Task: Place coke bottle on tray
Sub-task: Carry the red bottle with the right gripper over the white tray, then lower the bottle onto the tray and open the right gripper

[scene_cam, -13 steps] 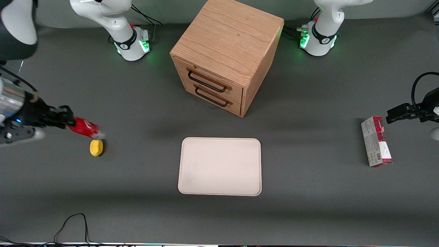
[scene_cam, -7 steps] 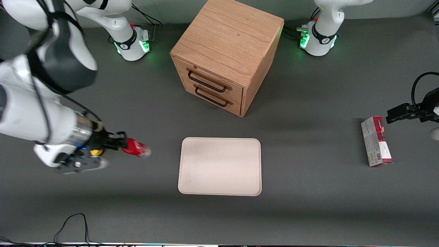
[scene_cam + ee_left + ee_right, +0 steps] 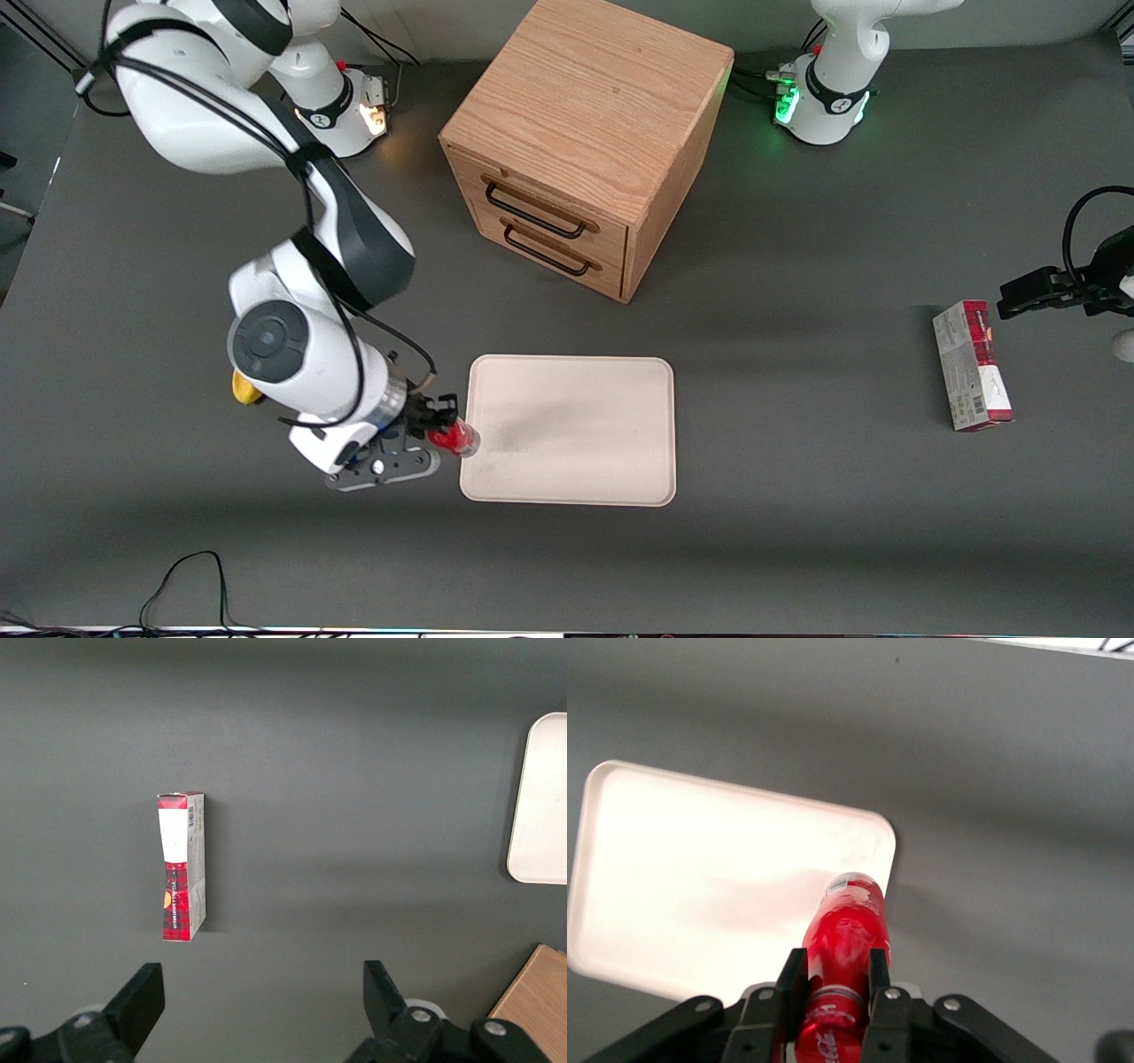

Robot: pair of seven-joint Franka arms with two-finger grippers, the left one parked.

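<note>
My right gripper (image 3: pixel 438 424) is shut on the red coke bottle (image 3: pixel 456 438) and holds it upright above the table, at the tray's edge toward the working arm's end. The bottle's clear base points toward the cream-white tray (image 3: pixel 576 443). In the right wrist view the black fingers (image 3: pixel 790 979) clamp the bottle (image 3: pixel 849 930) near its neck, with the tray (image 3: pixel 700 877) below and beside it.
A wooden two-drawer cabinet (image 3: pixel 585 133) stands farther from the camera than the tray. A yellow object (image 3: pixel 244 390) lies partly hidden under the working arm. A red-and-grey carton (image 3: pixel 973 365) lies toward the parked arm's end, also in the left wrist view (image 3: pixel 182 865).
The right arm has carried the bottle across the table from near the yellow object to the tray's edge, also coming nearer the camera.
</note>
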